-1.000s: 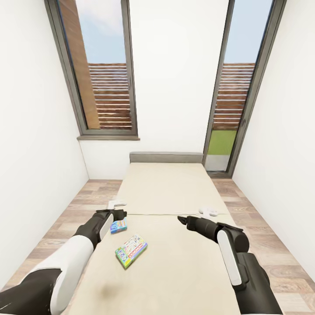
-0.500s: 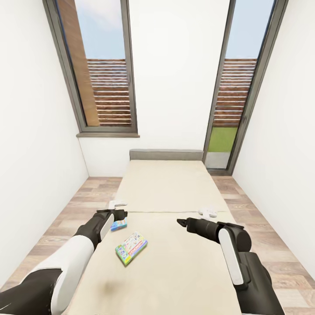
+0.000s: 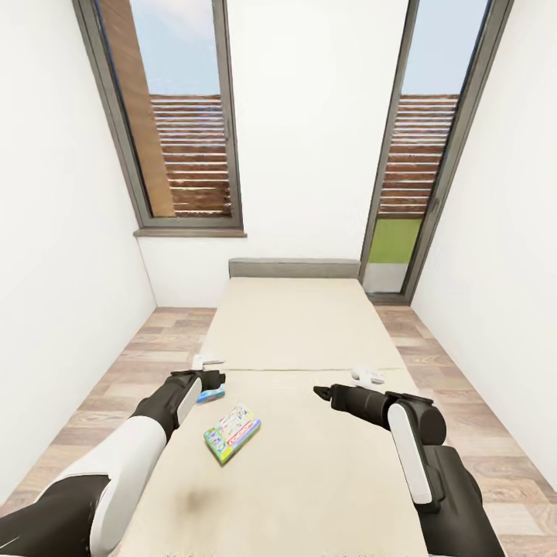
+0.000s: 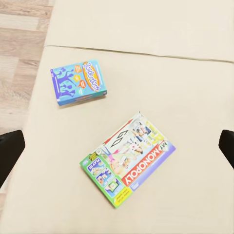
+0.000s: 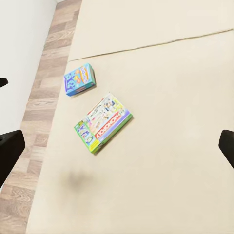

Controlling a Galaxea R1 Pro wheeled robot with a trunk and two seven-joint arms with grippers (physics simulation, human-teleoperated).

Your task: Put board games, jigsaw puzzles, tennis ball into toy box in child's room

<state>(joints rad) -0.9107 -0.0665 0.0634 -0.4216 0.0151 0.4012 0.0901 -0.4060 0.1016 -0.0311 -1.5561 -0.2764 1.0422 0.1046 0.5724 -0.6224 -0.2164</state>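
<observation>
Left wrist view reads "MONOPOLY" on the larger board game (image 4: 127, 160), flat on the bed (image 4: 185, 73) beside the smaller blue box (image 4: 78, 82). Head view half hides that blue box behind the left gripper (image 3: 207, 362). Both grippers, the right gripper (image 3: 368, 376) included, hover with fingers spread wide and empty.

I see bare mattress all around both board games (image 4: 126, 160) on the bed (image 3: 309, 464), with a clear gap between them. The blue box (image 4: 77, 82) lies near the bed's left edge, beside open floor (image 3: 116, 387).
</observation>
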